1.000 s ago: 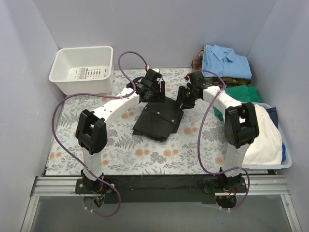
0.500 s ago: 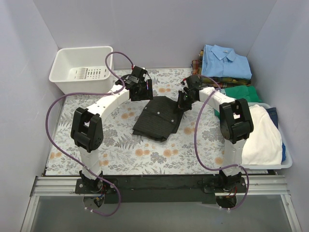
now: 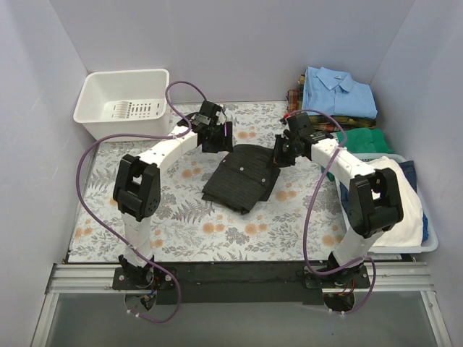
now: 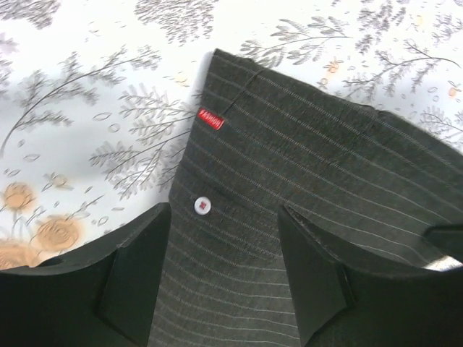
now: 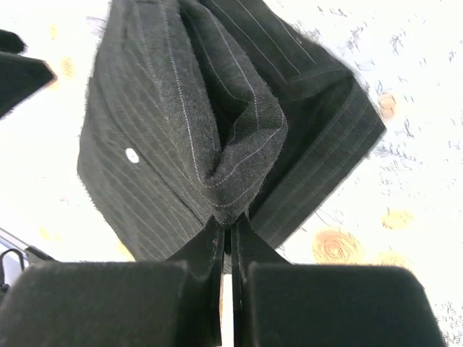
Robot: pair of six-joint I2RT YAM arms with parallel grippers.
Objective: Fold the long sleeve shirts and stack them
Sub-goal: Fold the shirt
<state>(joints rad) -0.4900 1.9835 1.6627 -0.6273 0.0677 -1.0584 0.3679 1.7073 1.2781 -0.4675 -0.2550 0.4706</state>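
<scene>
Black shirt [image 3: 242,176] lies folded to a compact packet on the mat, left of the stack [image 3: 338,92] and nearer to me than it. The stack holds a blue shirt on top with plaid under it. So the folding looks about done on this one; I judge the carry onto the stack is what remains. White and green cloth sit nearer than the stack; I cannot tell if those are shirts waiting.

Right gripper [image 5: 228,230] is at the shirt's stack-side edge, fingers pinched tight on a raised fold of cloth. Left gripper [image 4: 224,242] hovers over the corner away from the stack, fingers apart, a pale button between them, holding nothing.

Against a second ago: right fingers were apart, now clamped. Left gripper pulled back, then returned to the corner. The stack-side edge now bunches up.
</scene>
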